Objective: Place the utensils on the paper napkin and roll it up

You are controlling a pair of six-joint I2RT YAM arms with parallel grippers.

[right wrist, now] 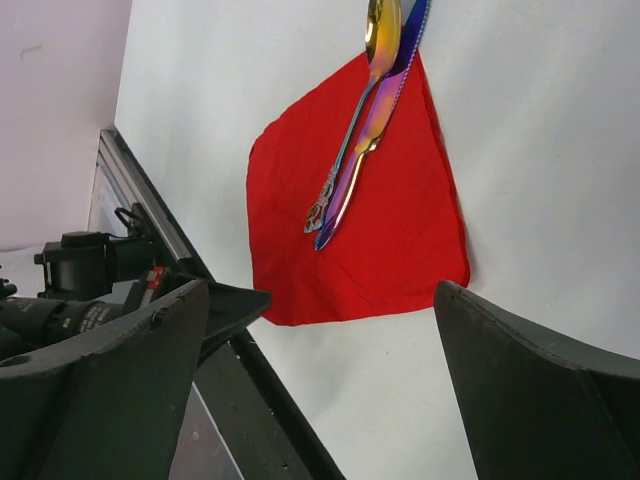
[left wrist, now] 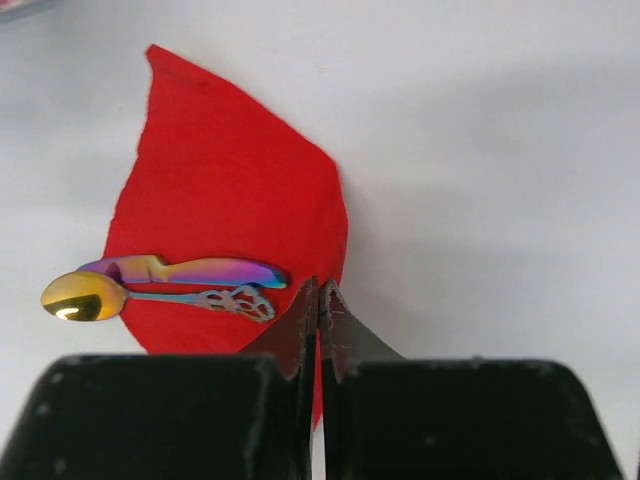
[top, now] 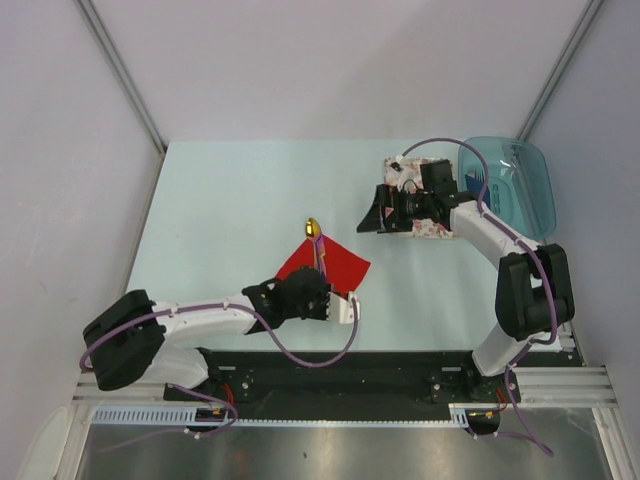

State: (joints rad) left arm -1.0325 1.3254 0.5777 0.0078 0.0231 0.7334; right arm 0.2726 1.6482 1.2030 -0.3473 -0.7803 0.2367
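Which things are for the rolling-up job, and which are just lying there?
For the job: red napkin, spoon, knife, left gripper pinching the napkin's edge.
Just lying about: flowery napkin, blue tub.

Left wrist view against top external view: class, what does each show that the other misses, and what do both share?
Left wrist only: the pierced handle of the spoon, and the left gripper shut on the paper napkin edge. Top external only: the right gripper above a floral square, and a blue tub. Both: napkin, spoon, knife.
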